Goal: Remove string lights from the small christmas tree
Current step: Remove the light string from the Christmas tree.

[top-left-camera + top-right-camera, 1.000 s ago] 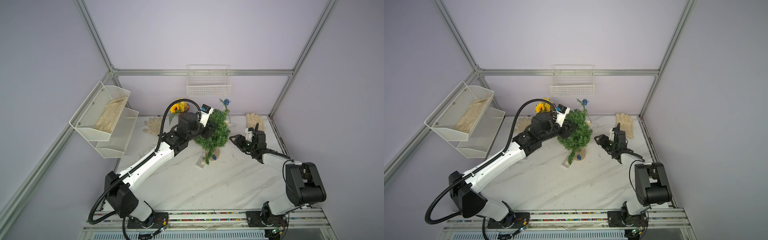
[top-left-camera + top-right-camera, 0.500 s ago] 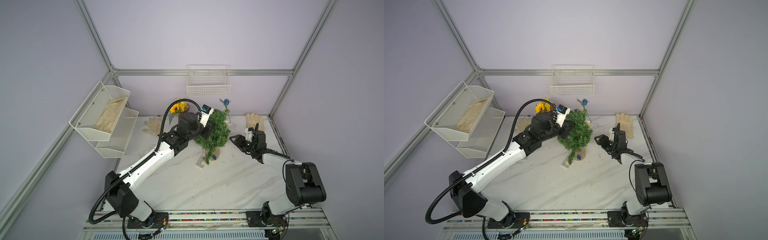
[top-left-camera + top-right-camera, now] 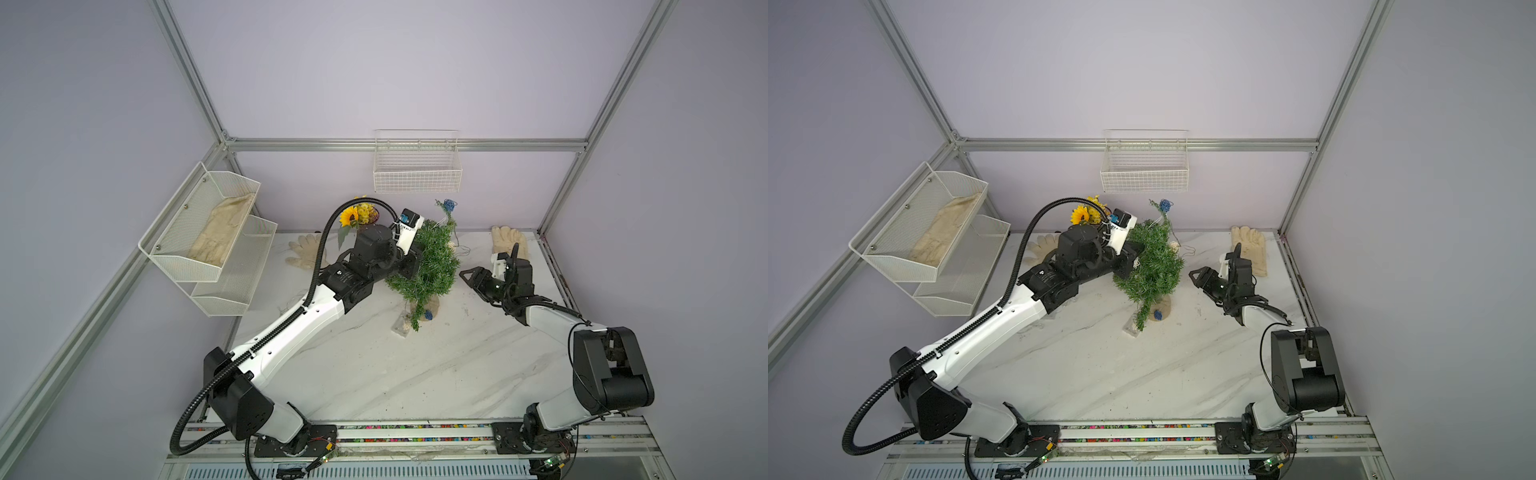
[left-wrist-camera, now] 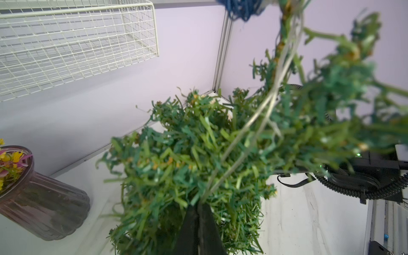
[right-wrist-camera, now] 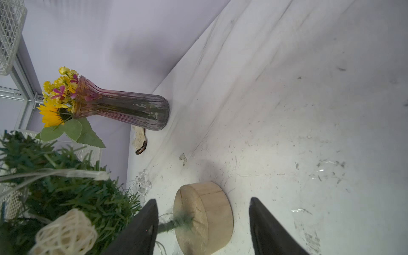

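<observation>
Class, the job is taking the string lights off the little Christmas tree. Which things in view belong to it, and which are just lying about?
Job: string lights; small christmas tree; left hand, shut on the wire; right hand, open.
Lying about: vase of flowers; gloves; wire basket; mesh shelf.

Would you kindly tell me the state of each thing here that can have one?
left gripper, shut on the string lights.
right gripper, open, holding nothing.
string lights, draped over the small christmas tree.
small christmas tree, standing upright, tip bent.
vase, upright, holding flowers.
</observation>
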Controlling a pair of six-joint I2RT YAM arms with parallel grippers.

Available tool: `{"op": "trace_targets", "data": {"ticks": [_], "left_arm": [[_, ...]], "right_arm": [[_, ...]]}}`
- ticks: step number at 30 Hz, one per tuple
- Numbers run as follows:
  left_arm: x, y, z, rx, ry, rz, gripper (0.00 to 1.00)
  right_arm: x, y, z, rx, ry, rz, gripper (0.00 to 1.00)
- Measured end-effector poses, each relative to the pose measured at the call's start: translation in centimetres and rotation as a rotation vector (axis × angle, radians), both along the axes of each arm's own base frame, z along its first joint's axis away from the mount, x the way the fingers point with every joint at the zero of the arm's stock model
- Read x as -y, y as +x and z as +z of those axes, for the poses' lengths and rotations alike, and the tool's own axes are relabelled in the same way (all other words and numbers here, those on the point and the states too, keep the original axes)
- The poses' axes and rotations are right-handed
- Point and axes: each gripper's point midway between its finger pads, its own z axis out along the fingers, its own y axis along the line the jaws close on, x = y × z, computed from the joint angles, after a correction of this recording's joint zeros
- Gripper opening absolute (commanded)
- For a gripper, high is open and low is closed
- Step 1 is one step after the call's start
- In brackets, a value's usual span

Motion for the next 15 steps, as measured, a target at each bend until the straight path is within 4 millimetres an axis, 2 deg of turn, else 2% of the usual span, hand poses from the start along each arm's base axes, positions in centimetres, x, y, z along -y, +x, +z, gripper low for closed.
{"op": "trace_targets", "data": {"ticks": [4, 11, 15], "left_arm": [[-0.2, -0.3, 1.4, 0.014, -0.012, -0.001, 0.01], [-0.3, -0.7, 7.0, 0.113, -0.076, -0.014, 0.02], [-0.2, -0.5, 9.0, 0.157, -0.089, -0.018, 0.01]], "right_arm": [[0.0, 1.1, 2.6, 0.052, 0.003, -0.004, 0.67], [-0.2, 2.8, 7.0, 0.138, 0.009, -0.004, 0.67], [-0.2, 3.3, 8.5, 0.163, 0.012, -0.004, 0.67]]}}
